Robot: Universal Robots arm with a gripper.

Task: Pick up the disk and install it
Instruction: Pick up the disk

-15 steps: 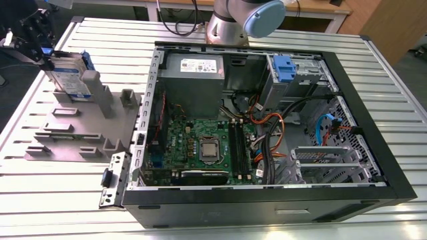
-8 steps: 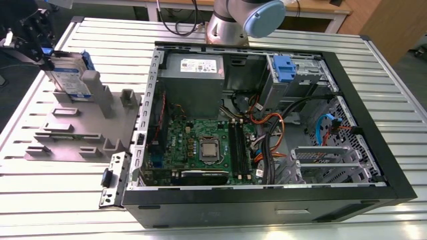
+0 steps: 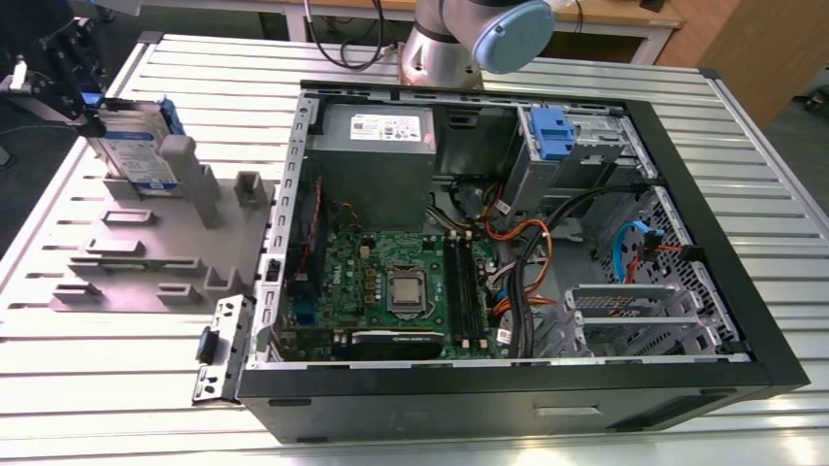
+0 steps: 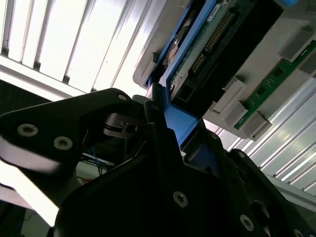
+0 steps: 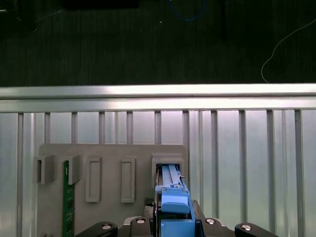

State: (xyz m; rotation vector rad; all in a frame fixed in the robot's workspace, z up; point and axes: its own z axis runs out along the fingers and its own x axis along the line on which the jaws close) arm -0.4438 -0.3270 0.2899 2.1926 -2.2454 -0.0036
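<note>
Disk (image 3: 140, 153) — silver-grey drive with a white-and-blue label, framed by a blue plastic bracket. Position: upright on edge, lower end seated in a slot of the grey holder plate (image 3: 143, 257), at the exterior view's left, well apart from the computer case (image 3: 492, 403).

Gripper (image 3: 83, 105) — black, two-fingered, at the disk's upper end. Jaws: closed on the blue bracket, one of the fingers (image 4: 154, 106) pressed against each side of it, as both wrist views show.

Memory stick (image 5: 66, 197): green, standing on edge in another slot of the same plate, apart from the disk.

Computer case: black, lying on its side with the side panel off, middle of the slatted metal table (image 3: 116, 388). Inside: grey power supply (image 3: 376, 131) with a white sticker in the far corner; green motherboard (image 3: 388, 282) below it; blue latch (image 3: 550, 131) on the drive bay towards the exterior view's right; orange, black and blue cables between board and bay.

Arm (image 3: 453, 39): silver base with a blue cap, beyond the case's far wall.
</note>
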